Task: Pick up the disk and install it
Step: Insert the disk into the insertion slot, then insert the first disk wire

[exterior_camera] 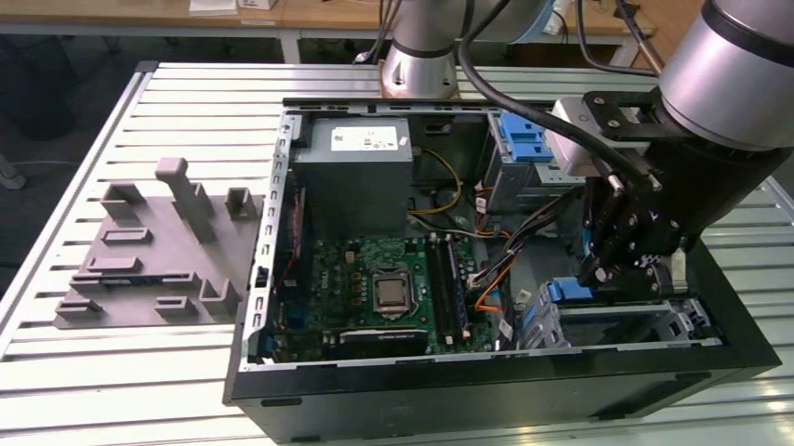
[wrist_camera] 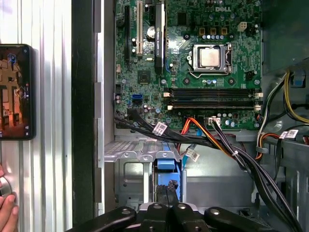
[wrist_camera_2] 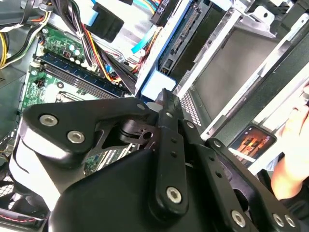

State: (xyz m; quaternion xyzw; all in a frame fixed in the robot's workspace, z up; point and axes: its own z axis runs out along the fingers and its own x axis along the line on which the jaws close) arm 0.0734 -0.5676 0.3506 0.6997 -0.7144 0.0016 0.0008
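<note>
1. The disk [wrist_camera: 166, 180], seen edge-on with its blue carrier bracket uppermost, stands in the metal drive cage [exterior_camera: 633, 321] at the front corner of the open computer case [exterior_camera: 496, 390], on the exterior view's right.
2. In the first wrist view its blue tab sits between the cage rails, with cables [wrist_camera: 222, 145] passing just beside it toward the motherboard [wrist_camera: 193, 63].
3. Judging by its make, the disk is stiff and fairly heavy for its size, with smooth metal faces. It likely tolerates little knocking, so it should not be forced against the rails.
4. The plastic bracket edges look the sensible place to hold, as they give some grip and spare the label face and connector end.
5. The gripper [exterior_camera: 633, 269] hangs right over the cage, its black fingers [wrist_camera: 166, 210] drawn close together at the disk's upper edge; it appears shut on itself, not on the disk.
6. In the second wrist view the finger linkage [wrist_camera_2: 169, 145] points down at the blue bracket and cage opening.
7. A person's hand [wrist_camera: 7, 208] and a phone [wrist_camera: 16, 92] rest on the slatted table [exterior_camera: 125, 372] beside the case.
</note>
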